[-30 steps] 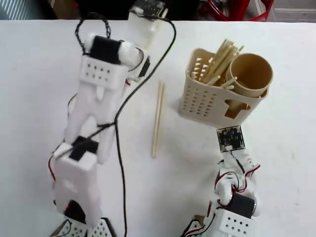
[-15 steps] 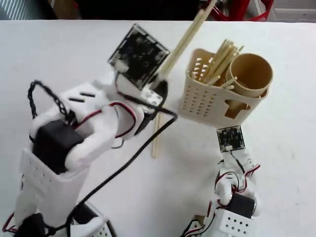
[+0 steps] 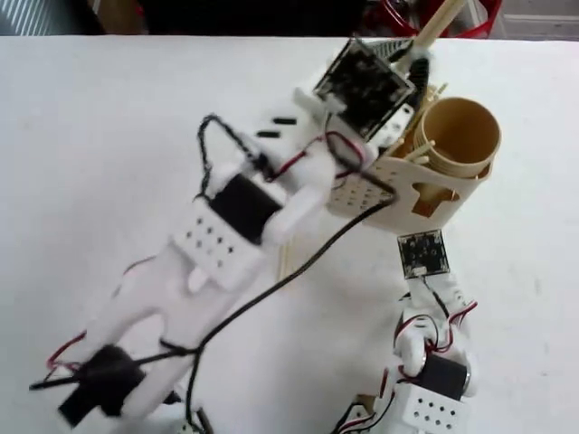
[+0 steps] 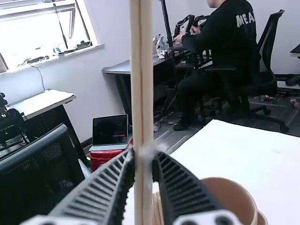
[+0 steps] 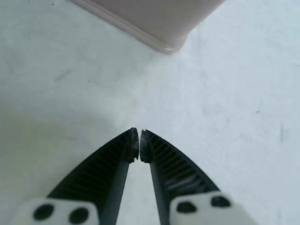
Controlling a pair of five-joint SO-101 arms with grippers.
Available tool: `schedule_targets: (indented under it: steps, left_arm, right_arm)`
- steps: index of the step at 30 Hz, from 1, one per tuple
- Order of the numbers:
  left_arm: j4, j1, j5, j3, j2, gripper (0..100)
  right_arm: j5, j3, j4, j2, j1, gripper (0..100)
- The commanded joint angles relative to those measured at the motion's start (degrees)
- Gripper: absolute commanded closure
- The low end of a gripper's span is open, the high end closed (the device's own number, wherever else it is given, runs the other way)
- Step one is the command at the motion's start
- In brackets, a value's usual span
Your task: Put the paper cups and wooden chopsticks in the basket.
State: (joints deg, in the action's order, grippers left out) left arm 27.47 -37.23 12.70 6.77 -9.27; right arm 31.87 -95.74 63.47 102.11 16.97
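Left gripper (image 4: 143,157) clamped on wooden chopsticks (image 4: 141,70), upright over the basket (image 3: 425,203); right gripper (image 5: 139,140) tips together, holding nothing.
Lower right of the high view: right arm (image 3: 430,362) low over the white table (image 3: 90,136), gripper just short of the basket's near corner. Left arm (image 3: 226,235) crosses from lower left to upper centre, covering the basket's left half and most of a loose chopstick pair (image 3: 281,267) on the table. Paper cup (image 3: 457,136) upright in the basket's right end, stowed chopsticks (image 3: 421,152) leaning beside it. Beyond the table: laptop (image 4: 110,131) on something red, desk (image 4: 126,70), window (image 4: 37,28).
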Motion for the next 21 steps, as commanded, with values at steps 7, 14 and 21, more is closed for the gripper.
schedule_targets:
  steps: [7, 14, 21]
  left_arm:
    - [5.19, -0.48, 0.35, 23.3, 20.26, 98]
    - [10.37, 0.04, 0.26, 27.25, 28.0, 98]
    - [14.07, 2.24, -2.2, 27.16, 28.0, 98]
  right_arm:
    - [-0.09, 0.18, -1.63, 1.1, 1.71, 97.5]
    - [-0.09, 0.18, -1.63, 1.1, 1.71, 97.5]
    - [-0.09, 0.09, -1.63, 1.1, 1.71, 97.5]
